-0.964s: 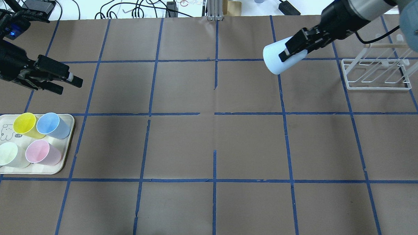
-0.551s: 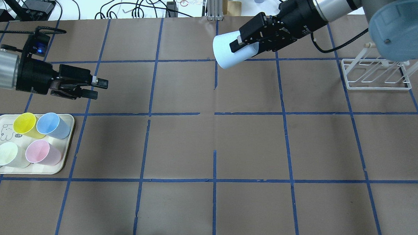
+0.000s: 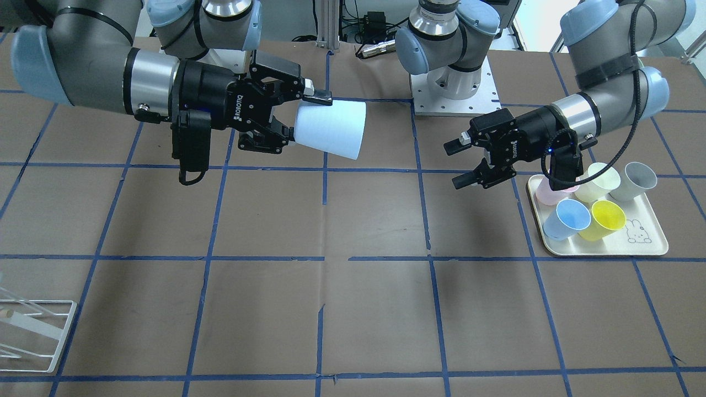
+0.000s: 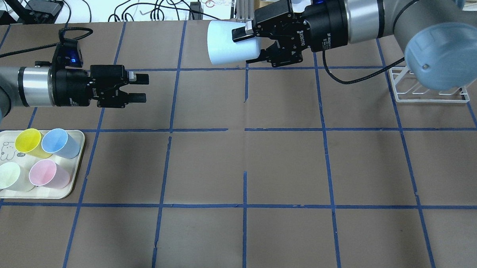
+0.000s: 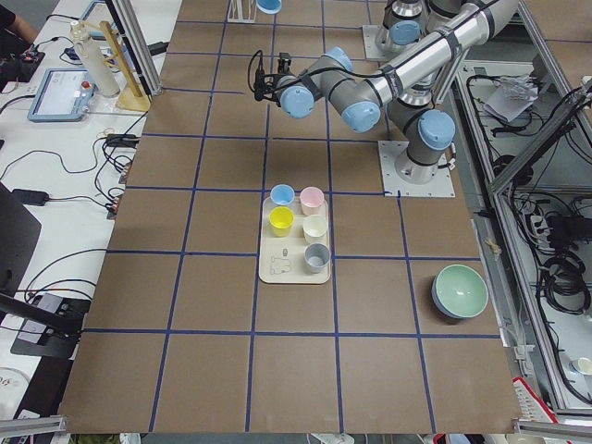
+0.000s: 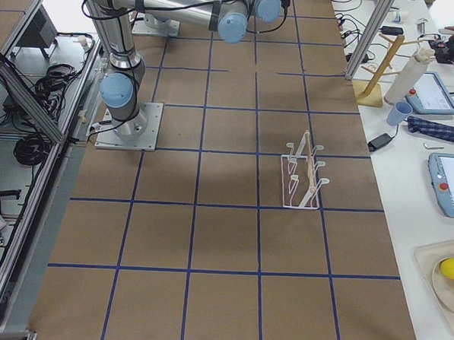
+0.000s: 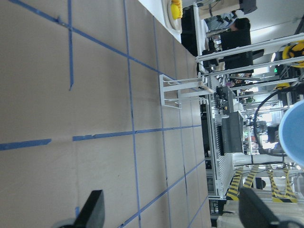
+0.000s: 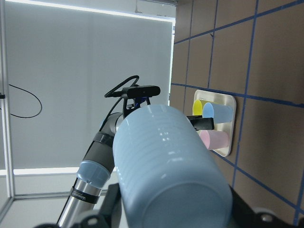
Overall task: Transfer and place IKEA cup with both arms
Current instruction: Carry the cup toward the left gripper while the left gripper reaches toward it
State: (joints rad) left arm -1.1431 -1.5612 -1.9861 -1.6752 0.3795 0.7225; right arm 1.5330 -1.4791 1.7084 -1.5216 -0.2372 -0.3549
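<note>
Right claw (image 4: 244, 47) grips the IKEA cup (image 4: 225, 44) sideways, apparently near its base; left claw (image 4: 144, 88) gapes wide, well apart.

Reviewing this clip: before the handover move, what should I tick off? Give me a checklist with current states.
1. Pale light-blue plastic tumbler clamped between the fingers of the right gripper: ok.
2. Left gripper open and empty: ok.
3. Tumbler's wide end points towards left gripper: ok.
4. Left gripper lined up with tumbler: not ok, offset with a gap.
5. Matching heights: not ok, left gripper lower.
6. Pastel cups on cream tray apart from left gripper: ok.
</note>
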